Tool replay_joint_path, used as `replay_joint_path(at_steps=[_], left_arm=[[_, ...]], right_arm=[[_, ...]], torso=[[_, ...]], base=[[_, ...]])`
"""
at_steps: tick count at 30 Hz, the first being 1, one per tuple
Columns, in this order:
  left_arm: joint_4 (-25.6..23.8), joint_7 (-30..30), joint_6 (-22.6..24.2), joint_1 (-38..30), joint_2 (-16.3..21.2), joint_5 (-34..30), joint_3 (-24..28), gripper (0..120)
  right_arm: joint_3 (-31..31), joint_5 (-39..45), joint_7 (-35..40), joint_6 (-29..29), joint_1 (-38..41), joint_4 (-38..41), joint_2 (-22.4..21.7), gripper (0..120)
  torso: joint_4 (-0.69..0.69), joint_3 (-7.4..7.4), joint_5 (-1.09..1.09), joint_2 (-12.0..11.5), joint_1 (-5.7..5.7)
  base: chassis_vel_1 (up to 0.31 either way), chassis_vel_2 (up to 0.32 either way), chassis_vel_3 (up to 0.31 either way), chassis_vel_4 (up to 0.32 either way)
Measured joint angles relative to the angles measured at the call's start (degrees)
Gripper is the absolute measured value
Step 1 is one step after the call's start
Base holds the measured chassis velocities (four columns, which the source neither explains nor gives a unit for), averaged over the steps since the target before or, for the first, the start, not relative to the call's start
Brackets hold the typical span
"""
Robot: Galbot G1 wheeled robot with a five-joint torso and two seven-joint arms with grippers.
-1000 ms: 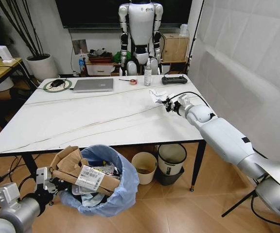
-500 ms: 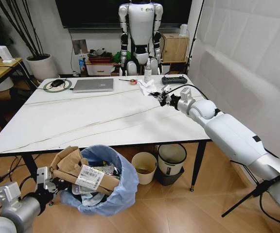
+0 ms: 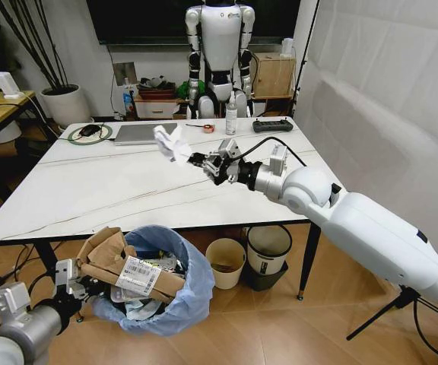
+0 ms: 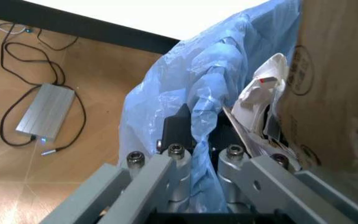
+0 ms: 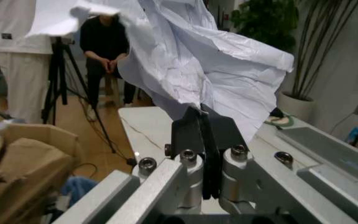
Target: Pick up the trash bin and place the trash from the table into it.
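The right gripper (image 3: 201, 160), jaws pinched shut on the crumpled white paper (image 3: 170, 142), has swung from the far right edge of the table (image 3: 90, 190) toward its middle, lifting the sheet clear of the top; this last piece of trash is judged to be in transit to the trash bin (image 3: 175, 304). The bin, blue-lined and crammed with torn brown cardboard (image 3: 109, 258), hangs just below the table's near edge, its bag rim clamped in the closed left gripper (image 4: 195, 154)
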Motion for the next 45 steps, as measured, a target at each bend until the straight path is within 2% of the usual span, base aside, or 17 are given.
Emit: replay_joint_path(at_steps=[6,16,32,45], left_arm=[[-0.2,0.0,0.0,0.0,0.0,-0.2,-0.3,0],[-0.7,0.0,0.1,0.2,-0.2,-0.5,-1.0,0],[-1.4,0.0,0.1,0.2,-0.8,-0.4,-1.0,0],[-1.4,-0.1,0.1,0.1,-0.8,-0.2,-0.8,0]], right_arm=[[-4.2,4.4,2.9,-0.3,0.0,5.9,-0.2,0],[-8.2,8.1,5.4,-0.7,-0.9,10.9,1.3,0],[-10.1,5.4,5.3,-0.4,-6.2,6.6,3.0,0],[-10.6,4.3,5.1,-0.3,-8.1,6.4,2.7,0]], torso=[[0.00,0.00,0.00,0.0,0.00],[0.00,0.01,0.00,0.0,0.00],[0.00,0.01,0.01,0.0,0.00],[0.00,0.01,0.00,0.0,0.00]], base=[[0.000,0.000,0.000,0.000],[0.000,0.000,0.000,0.000],[0.000,0.000,0.000,0.000],[0.000,0.000,0.000,0.000]])
